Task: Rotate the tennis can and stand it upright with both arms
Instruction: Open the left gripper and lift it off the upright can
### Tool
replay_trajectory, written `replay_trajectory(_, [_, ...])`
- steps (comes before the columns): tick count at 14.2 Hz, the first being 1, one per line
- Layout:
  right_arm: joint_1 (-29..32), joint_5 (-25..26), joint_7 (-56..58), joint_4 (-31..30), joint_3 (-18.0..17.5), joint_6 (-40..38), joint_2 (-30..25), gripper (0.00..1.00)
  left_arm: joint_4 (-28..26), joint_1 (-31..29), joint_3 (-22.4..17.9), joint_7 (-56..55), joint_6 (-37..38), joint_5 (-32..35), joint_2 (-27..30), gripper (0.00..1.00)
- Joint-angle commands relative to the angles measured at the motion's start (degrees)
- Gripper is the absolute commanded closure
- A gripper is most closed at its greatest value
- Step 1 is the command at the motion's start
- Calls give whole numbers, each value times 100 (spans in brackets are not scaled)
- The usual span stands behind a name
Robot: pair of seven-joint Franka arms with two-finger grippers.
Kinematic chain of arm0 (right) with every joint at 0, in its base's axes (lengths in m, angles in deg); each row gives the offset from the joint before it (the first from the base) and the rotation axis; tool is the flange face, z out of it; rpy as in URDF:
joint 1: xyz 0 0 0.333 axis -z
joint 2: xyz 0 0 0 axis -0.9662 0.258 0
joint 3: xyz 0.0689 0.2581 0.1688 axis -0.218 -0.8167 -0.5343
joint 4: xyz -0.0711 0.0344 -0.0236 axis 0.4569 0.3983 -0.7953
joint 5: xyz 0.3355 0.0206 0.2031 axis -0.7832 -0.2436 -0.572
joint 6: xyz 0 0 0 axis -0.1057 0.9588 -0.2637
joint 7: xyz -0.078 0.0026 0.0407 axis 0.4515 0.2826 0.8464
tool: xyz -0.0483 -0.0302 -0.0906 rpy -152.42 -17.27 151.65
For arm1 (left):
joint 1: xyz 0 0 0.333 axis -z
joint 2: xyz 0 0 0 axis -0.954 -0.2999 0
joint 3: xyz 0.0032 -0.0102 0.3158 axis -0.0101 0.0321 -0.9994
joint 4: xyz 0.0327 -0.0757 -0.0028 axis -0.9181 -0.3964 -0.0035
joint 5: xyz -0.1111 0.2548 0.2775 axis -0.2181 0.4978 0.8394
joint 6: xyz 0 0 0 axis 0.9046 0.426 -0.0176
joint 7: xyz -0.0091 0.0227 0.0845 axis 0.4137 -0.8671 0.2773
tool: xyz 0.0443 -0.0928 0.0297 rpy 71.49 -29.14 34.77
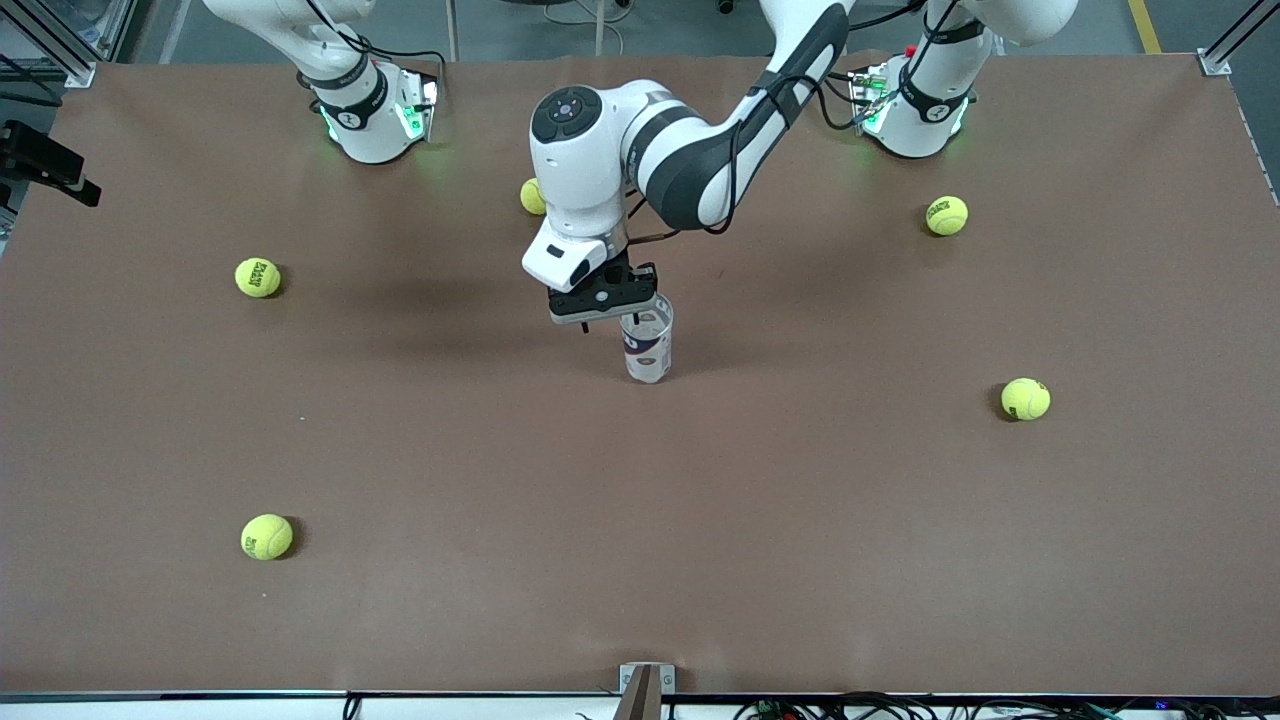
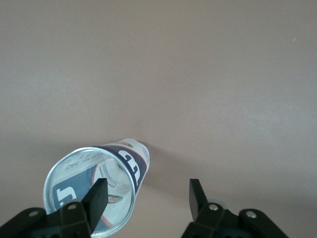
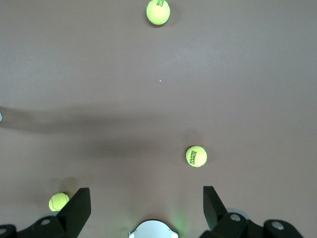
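Observation:
The tennis can [image 1: 648,350], a clear tube with a white and navy label, stands upright on the brown table [image 1: 640,560] near its middle, open mouth up. My left gripper [image 1: 612,322] hovers just over its top, open. In the left wrist view the can [image 2: 130,163] shows from above; one finger [image 2: 97,197] is over the can's mouth and the other is outside, so my left gripper [image 2: 147,191] straddles the rim. I cannot tell whether a finger touches it. My right gripper [image 3: 146,193] is open and empty, high over the table near its own base [image 3: 153,229], waiting.
Several yellow-green tennis balls lie scattered: one [image 1: 258,277] and one [image 1: 267,537] toward the right arm's end, one [image 1: 533,196] partly hidden by the left arm, two [image 1: 946,215] [image 1: 1026,399] toward the left arm's end. The right wrist view shows three [image 3: 196,156].

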Motion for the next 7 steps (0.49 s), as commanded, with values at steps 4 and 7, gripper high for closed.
replay_trajectory(4, [83,-80,184,-161,-91,16,-159,0,-30,-347,-53,-20,97,61,795,0])
replay_trajectory(7, [83,-80,158,-161,-135,7,-177,0,-65,-803,-53,68,439,105,1199,0])
